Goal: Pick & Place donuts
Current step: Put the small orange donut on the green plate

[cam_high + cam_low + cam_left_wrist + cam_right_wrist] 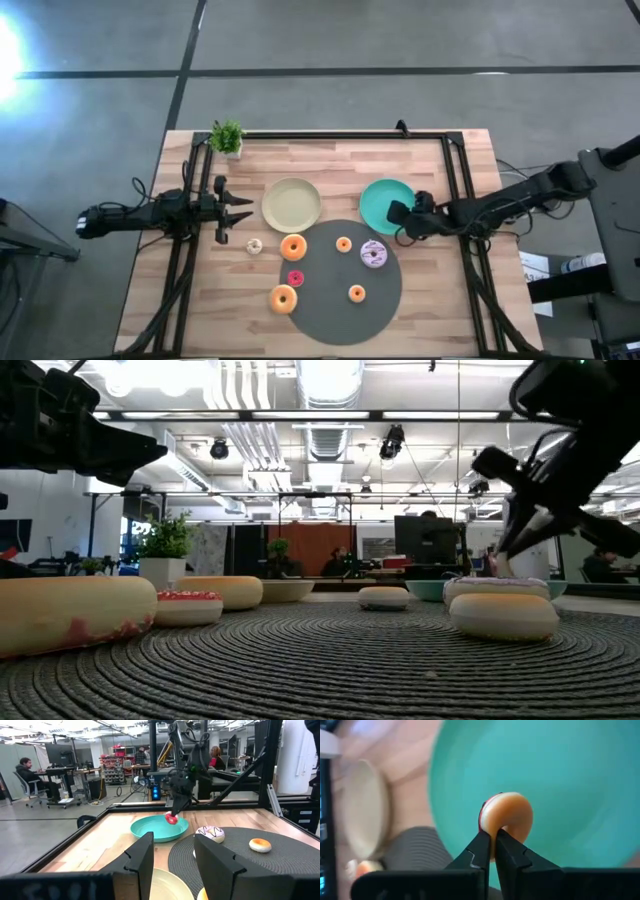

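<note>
Right gripper angles down over the teal plate, pinching a donut.

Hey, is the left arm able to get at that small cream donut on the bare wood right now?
Probably yes. The left gripper hovers with open jaws and nothing held, close to the cream donut, which lies alone on the wood between gripper and grey mat; nothing stands between them.
</note>
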Controlling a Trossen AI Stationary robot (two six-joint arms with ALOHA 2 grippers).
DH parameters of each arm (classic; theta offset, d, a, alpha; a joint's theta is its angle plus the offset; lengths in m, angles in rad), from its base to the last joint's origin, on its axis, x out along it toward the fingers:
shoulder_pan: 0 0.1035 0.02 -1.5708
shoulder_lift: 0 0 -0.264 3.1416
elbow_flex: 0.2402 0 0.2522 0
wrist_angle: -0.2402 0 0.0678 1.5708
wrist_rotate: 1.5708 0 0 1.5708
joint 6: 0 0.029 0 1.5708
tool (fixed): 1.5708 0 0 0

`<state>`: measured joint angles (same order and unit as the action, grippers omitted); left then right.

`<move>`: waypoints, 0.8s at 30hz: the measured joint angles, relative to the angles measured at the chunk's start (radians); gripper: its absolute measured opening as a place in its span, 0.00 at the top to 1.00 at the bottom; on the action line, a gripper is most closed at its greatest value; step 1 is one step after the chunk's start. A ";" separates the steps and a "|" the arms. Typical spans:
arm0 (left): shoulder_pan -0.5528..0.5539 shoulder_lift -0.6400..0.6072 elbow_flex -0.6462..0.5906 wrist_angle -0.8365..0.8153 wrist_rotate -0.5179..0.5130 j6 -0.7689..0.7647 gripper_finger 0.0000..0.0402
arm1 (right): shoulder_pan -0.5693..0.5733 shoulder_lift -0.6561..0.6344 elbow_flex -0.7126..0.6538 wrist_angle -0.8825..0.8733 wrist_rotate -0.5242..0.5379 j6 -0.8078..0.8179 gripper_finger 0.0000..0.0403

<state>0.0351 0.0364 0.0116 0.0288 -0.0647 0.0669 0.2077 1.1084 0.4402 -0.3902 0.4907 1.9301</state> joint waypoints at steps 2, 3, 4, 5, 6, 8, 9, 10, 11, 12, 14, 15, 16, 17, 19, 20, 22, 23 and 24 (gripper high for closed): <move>0.000 0.000 0.000 0.000 0.000 0.000 0.71 | 0.001 0.021 -0.012 0.000 -0.031 0.030 0.97; 0.000 0.000 0.000 0.000 0.000 0.000 0.71 | 0.003 0.031 -0.018 -0.003 -0.048 0.038 0.97; 0.000 0.000 0.000 0.000 0.000 0.000 0.71 | 0.003 0.040 -0.020 -0.005 -0.062 0.046 0.97; 0.000 0.000 0.000 0.000 0.000 0.000 0.71 | 0.003 0.048 -0.020 0.000 -0.070 0.049 0.97; 0.000 0.000 0.000 0.000 0.000 0.000 0.71 | 0.003 0.052 -0.020 0.002 -0.073 0.048 0.97; 0.000 0.000 0.000 0.000 0.000 0.000 0.71 | 0.003 0.051 -0.016 -0.003 -0.076 0.037 0.97; 0.000 0.000 0.000 0.000 0.000 0.000 0.71 | 0.003 0.048 -0.013 -0.005 -0.077 0.030 0.97; 0.000 0.000 0.000 0.000 0.000 0.000 0.71 | 0.003 0.042 -0.008 -0.017 -0.079 0.026 0.97; 0.000 0.000 0.000 0.000 0.000 0.000 0.71 | 0.003 0.034 -0.002 -0.042 -0.082 0.026 0.97; 0.000 0.000 0.000 0.000 0.000 0.000 0.71 | 0.003 0.026 0.006 -0.074 -0.082 0.026 0.97; 0.000 0.000 0.000 0.000 0.000 0.000 0.71 | 0.003 0.009 0.022 -0.138 -0.082 0.025 0.97; 0.000 0.000 0.000 0.000 0.000 0.000 0.71 | 0.003 -0.002 0.027 -0.159 -0.077 0.025 0.97; 0.000 0.000 0.000 0.000 0.000 0.000 0.71 | 0.003 -0.012 0.030 -0.165 -0.066 0.026 0.97; 0.000 0.000 0.000 0.000 0.000 0.000 0.71 | 0.003 -0.023 0.031 -0.163 -0.049 0.025 0.97; 0.000 0.000 0.000 0.000 0.000 0.000 0.71 | 0.003 -0.037 0.029 -0.148 0.007 0.023 0.97; 0.000 0.000 0.000 0.000 0.000 0.000 0.71 | 0.003 -0.039 0.029 -0.140 0.033 0.032 0.97; 0.000 0.000 0.000 0.000 0.000 0.000 0.71 | 0.000 -0.040 0.028 -0.138 0.051 0.046 0.97; 0.000 0.000 0.000 0.000 0.000 0.000 0.71 | -0.002 -0.033 0.028 -0.136 0.050 0.047 0.97; 0.000 0.000 0.000 0.000 0.000 0.000 0.71 | -0.002 -0.022 0.028 -0.133 0.044 0.047 0.97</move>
<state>0.0353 0.0364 0.0116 0.0288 -0.0648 0.0669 0.2058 1.0861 0.4683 -0.5234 0.5351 1.9773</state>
